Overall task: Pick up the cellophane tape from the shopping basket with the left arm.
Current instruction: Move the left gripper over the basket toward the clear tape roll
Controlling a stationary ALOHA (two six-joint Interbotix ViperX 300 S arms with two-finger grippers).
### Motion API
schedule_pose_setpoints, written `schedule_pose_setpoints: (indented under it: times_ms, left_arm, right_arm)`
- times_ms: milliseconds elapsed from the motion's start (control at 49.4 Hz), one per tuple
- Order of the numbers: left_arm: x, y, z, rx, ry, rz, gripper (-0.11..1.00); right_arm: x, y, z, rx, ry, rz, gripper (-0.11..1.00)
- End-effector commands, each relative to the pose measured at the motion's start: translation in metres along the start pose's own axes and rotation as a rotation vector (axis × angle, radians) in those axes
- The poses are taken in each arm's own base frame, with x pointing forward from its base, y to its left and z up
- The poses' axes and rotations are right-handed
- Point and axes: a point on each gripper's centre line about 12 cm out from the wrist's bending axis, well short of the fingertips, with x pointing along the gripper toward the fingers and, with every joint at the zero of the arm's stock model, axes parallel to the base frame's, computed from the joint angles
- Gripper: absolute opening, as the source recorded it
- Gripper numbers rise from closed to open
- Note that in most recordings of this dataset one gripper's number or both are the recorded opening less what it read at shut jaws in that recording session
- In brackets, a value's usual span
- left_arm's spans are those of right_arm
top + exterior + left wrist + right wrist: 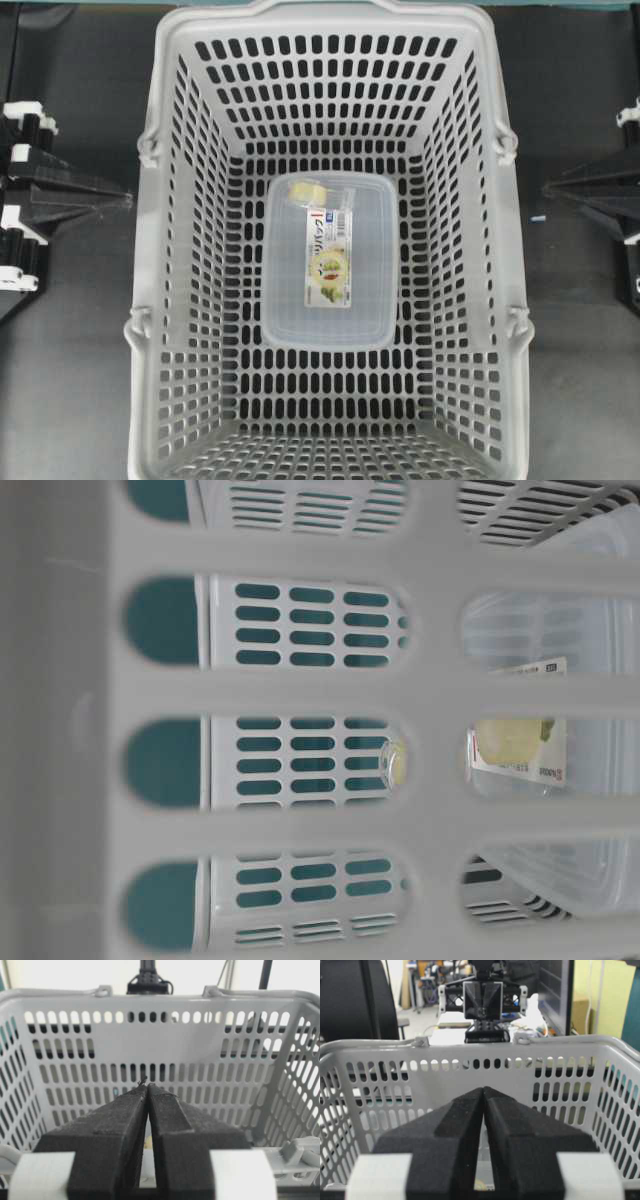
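Resting on the far end of the clear container's lid, the cellophane tape (pixel 307 190) is a small pale-yellow roll in a clear wrapper, lying near the middle of the shopping basket (pixel 160 250) floor. It looks very light, and the glossy wrapper is likely slippery and loose, so the film alone would make a poor hold. A pinch across the roll itself, on its firm rim, seems the safer place to take it. The lid beneath is smooth, so a sideways nudge could send the roll sliding; a straight descent from above looks wiser, and the basket walls leave room for that.

Counting what is there: two rolls of tape, one clear container (pixel 330 262) with a white printed label, one basket with its grey handles folded down at the rim, and two arms. The basket stands on a dark bench (pixel 75 380).

On the left, the end effector (pixel 147 1086) has its foam-padded fingers pressed together, holding nothing, poised outside the basket's near wall and well apart from the tape. Opposite it, the right end effector (pixel 483 1089) is likewise closed together and empty, outside the other wall.
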Motion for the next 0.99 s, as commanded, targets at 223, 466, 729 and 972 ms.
schedule_pose_setpoints:
  times_ms: [223,466,729,972]
  left_arm:
    - [0.028,-0.006,0.066,-0.022,0.146,-0.025,0.0]
    - [0.075,-0.015,0.076,-0.005,0.425,-0.045,0.0]
    - [0.134,-0.019,0.056,0.007,0.671,-0.036,0.0]
    - [0.164,-0.019,0.037,0.011,0.824,-0.025,0.0]
  right_arm:
    - [-0.002,0.004,0.009,0.036,0.105,0.019,0.0]
    - [-0.013,0.009,0.016,0.043,0.167,0.046,0.0]
    - [-0.019,0.009,0.021,0.047,0.172,0.043,0.05]
    - [-0.019,0.009,0.021,0.047,0.169,0.043,0.53]
